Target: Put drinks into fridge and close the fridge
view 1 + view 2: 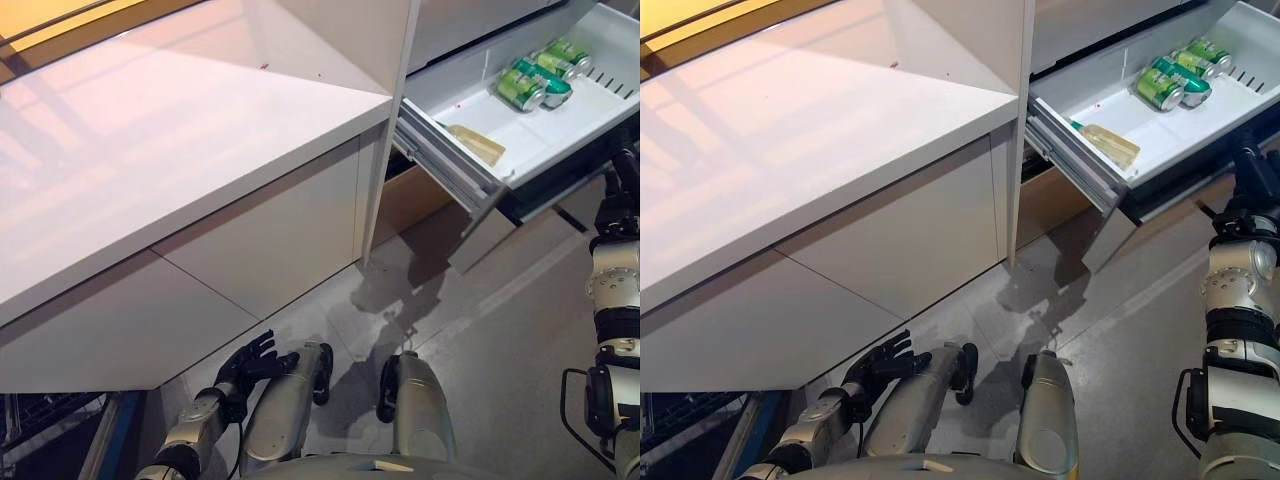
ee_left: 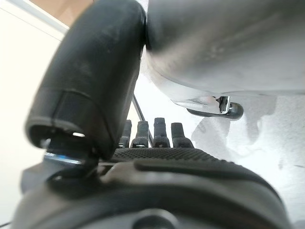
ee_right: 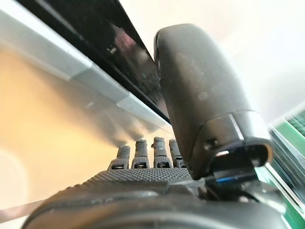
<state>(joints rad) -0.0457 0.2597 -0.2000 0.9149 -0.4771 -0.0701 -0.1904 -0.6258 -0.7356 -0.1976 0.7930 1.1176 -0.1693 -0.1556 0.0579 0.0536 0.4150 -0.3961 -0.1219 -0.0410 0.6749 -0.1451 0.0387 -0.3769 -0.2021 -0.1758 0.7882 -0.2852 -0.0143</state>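
- Cans (image 1: 535, 78): green drink cans lie on their sides, touching one another, at the far right of the open drawer (image 1: 560, 140). Their print is too small to read.
- The drawer is white inside and stands pulled out of the fridge at the upper right, its dark front edge on the near right side.
- A pale bottle (image 1: 1108, 143) with a green cap lies on its side in the drawer's near left part, apart from the cans. No writing can be made out on it.
- Right hand (image 3: 162, 157): it is raised at the drawer's near right edge. Its wrist view shows the fingers straight and released, holding nothing, with the dark drawer front just past them.
- Left hand (image 1: 250, 362): it hangs low at the near left, beside the white cabinet (image 1: 250, 240), with its fingers spread loose and empty.
- A white counter (image 1: 150, 140) spans the left side, above the cabinet.
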